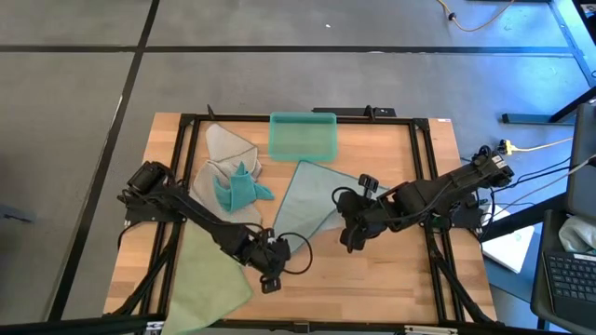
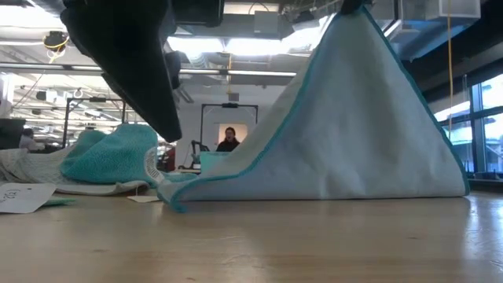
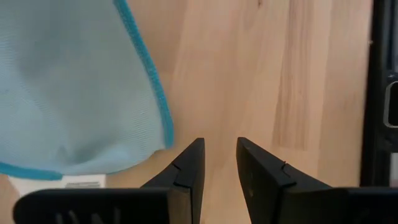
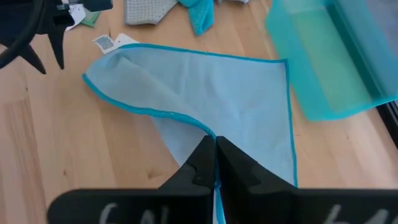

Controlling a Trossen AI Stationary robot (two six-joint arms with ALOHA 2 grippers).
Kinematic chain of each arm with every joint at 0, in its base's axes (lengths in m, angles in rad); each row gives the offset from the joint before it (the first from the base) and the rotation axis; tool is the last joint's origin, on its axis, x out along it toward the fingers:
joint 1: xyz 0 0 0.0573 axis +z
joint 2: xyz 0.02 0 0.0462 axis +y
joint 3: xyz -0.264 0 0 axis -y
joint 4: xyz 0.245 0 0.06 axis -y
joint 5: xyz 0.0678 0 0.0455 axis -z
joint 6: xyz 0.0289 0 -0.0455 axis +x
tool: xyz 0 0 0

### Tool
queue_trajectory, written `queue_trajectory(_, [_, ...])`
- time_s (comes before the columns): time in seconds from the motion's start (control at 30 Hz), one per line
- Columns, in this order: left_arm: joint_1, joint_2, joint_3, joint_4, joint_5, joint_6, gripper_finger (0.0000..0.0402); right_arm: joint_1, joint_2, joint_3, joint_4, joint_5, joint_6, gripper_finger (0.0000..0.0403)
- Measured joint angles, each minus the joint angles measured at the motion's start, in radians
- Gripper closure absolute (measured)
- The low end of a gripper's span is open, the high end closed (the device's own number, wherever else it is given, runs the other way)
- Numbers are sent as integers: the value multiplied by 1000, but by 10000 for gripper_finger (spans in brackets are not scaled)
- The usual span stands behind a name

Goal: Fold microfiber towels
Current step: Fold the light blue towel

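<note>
A pale blue towel (image 1: 312, 200) with a teal hem lies at the table's middle, one part raised like a tent (image 2: 354, 118) under my right gripper (image 1: 350, 244), which is shut on it. My left gripper (image 3: 219, 149) stands open just above bare wood near the front edge, beside the towel's near corner (image 3: 149, 140), with nothing between its fingers. A pale green towel (image 1: 209, 274) lies flat at the near left. A crumpled teal towel (image 1: 240, 186) rests on a grey towel (image 1: 228, 149) at the far left. My right gripper pinches the pale blue towel's teal-hemmed edge (image 4: 213, 132) between its two shut fingers, slanting down from the table's right side. The cloth hangs below the fingers and spreads outward, and its lower edge (image 2: 314, 196) rests on the table.
A rigid teal bin (image 1: 303, 135) stands at the far middle. A black frame (image 1: 424, 167) runs round the tabletop. A white paper label (image 2: 20, 196) lies at the left. A person (image 2: 229, 140) is far off in the room behind.
</note>
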Motion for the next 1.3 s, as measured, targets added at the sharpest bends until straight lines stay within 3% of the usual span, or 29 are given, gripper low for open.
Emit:
queue_trajectory(0.17, [5,0,0,-18,-6,7,317,0,0,0,0,-1,-2,389])
queue_trajectory(0.47, [31,32,1,-17,-66,151,316,0,0,0,0,0,2,392])
queue_trajectory(0.67, [56,86,1,39,1,125,269,0,0,0,-4,-1,0,391])
queue_trajectory(0.87, [53,79,1,-13,-34,104,219,0,0,0,-4,-6,7,393])
queue_trajectory(1.0, [46,82,0,-93,-73,100,211,0,0,0,-4,-8,25,392])
queue_trajectory(1.3, [46,85,0,19,-71,78,211,0,0,0,0,-9,28,392])
